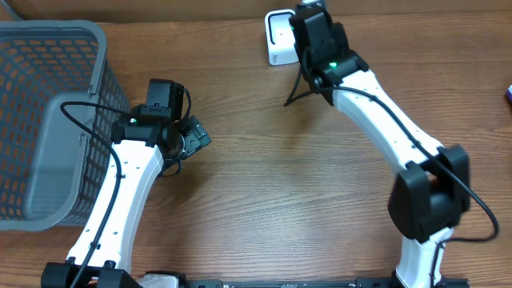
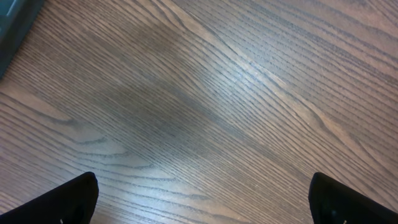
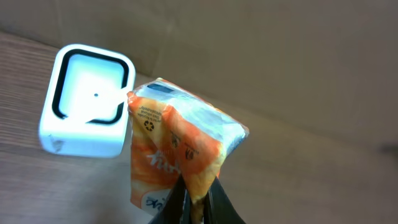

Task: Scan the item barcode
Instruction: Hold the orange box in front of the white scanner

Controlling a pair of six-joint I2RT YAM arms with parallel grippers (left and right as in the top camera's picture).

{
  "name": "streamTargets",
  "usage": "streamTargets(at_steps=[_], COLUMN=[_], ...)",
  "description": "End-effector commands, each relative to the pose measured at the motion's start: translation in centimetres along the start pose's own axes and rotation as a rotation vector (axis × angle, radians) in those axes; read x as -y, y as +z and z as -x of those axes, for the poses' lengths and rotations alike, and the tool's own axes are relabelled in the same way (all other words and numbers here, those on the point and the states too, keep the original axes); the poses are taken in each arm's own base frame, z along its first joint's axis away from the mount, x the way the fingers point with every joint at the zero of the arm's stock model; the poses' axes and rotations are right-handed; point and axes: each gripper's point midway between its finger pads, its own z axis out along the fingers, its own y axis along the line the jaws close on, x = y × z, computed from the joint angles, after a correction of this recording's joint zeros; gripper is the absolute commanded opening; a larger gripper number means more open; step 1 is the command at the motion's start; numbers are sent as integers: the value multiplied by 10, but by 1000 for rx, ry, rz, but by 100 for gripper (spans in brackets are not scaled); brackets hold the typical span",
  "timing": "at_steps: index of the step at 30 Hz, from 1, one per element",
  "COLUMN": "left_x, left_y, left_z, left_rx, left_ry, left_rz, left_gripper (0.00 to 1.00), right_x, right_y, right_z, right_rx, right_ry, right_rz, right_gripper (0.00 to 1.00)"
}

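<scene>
Overhead: the right hand (image 1: 312, 28) is up at the scanner (image 1: 278, 42) by the far edge, and the left hand (image 1: 190, 136) sits near the basket (image 1: 48, 120).

Left wrist: the fingers are spread wide with nothing between them, only bare counter (image 2: 199, 93).

Right wrist: the hand is clenched on an orange packet (image 3: 180, 143), held just beside the scanner window. Pickup and carry look done. I cannot tell whether the barcode faces the window, so the scan itself seems left to do.

I have open worktop (image 1: 280, 192) through the middle. The grey basket (image 1: 56, 48) blocks the far left, close beside my left arm (image 1: 132, 184). At the far edge the white scanner (image 1: 278, 38) sits just left of my right claw (image 3: 194, 202) and the packet (image 3: 180, 137) it grips.
</scene>
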Motion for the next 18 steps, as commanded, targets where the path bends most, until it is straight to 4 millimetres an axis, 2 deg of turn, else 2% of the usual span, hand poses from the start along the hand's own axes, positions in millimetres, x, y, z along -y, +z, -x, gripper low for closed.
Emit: streamTargets(at_steps=[1, 6, 11, 14, 18], left_x=[1, 1, 1, 1, 1], left_y=[0, 0, 0, 0, 0], left_z=[0, 0, 0, 0, 0], left_rx=[0, -1, 0, -1, -1], left_ry=[-9, -9, -8, -9, -9], left_rz=[-1, -1, -1, -1, -1], left_gripper=[100, 100, 100, 100, 100], right_x=[-18, -35, -41, -59, -70], right_y=[14, 34, 46, 55, 70], right_z=[14, 35, 62, 59, 49], right_rx=[59, 180, 325, 377, 384], right_ry=[-349, -547, -651, -723, -756], right_rz=[-27, -66, -126, -45, -33], right_gripper=[4, 4, 4, 4, 4])
